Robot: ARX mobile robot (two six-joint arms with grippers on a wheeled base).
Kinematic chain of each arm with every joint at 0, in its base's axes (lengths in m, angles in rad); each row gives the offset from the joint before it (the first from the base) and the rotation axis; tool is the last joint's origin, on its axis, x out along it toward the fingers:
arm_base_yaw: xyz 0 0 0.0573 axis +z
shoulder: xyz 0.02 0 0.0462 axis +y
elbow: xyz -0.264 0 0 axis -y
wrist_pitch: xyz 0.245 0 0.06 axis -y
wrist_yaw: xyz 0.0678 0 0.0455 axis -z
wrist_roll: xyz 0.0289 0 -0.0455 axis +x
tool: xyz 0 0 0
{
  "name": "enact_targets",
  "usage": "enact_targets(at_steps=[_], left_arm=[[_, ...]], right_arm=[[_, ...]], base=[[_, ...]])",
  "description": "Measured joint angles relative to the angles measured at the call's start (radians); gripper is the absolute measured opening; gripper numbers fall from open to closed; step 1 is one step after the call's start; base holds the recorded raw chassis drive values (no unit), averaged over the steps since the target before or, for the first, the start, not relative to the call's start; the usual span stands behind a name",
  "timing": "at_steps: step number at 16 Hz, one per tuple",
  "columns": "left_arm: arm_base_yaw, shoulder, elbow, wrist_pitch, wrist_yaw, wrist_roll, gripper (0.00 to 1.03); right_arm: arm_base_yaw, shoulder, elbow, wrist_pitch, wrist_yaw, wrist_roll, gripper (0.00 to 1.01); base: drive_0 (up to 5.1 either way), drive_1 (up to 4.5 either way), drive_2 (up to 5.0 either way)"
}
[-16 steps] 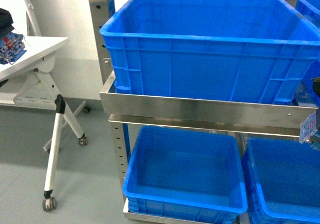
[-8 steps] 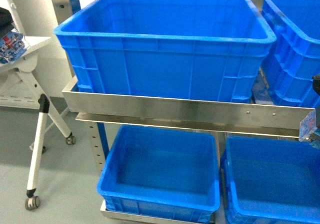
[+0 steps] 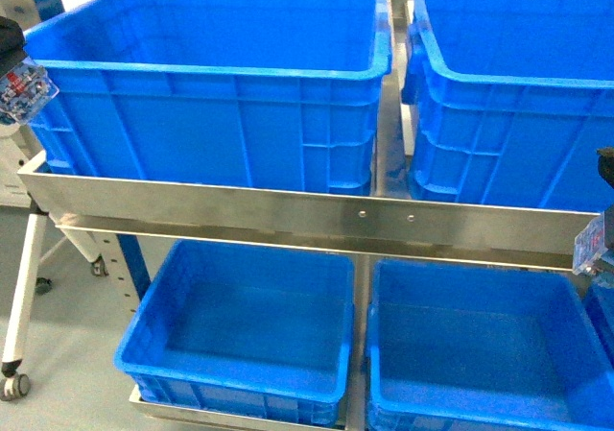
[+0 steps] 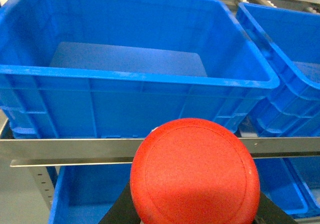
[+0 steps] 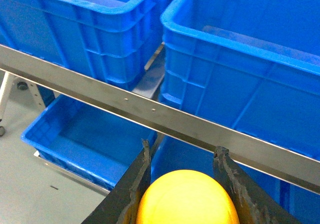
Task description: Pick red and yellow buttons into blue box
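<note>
The left gripper (image 4: 192, 216) is clamped on the red button (image 4: 195, 171), whose cap fills the lower wrist view. Ahead of and slightly below it stands a deep blue crate (image 4: 135, 77) on the steel shelf rail (image 4: 75, 146); no button lies in it.

The right gripper (image 5: 185, 184) pinches the yellow button (image 5: 186, 199) between two dark fingers (image 5: 132, 184). Another upper crate (image 5: 240, 69) lies ahead of it, beyond the rail.

Judged progress: both buttons are grasped and carried; release into a crate remains.

Both button bodies are cut off by the frame edge. The left fingers are mostly hidden beneath the red cap.
</note>
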Motion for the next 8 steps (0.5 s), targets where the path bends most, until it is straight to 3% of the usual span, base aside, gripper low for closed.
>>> enact_targets(at_steps=[8], left_arm=[[0.000,0.000,0.000,0.003,0.000,0.000,0.24]], right_arm=[[-0.001,0.000,0.000,0.002,0.002,0.000,0.32]], base=[[4.9,-2.27,-2.3]])
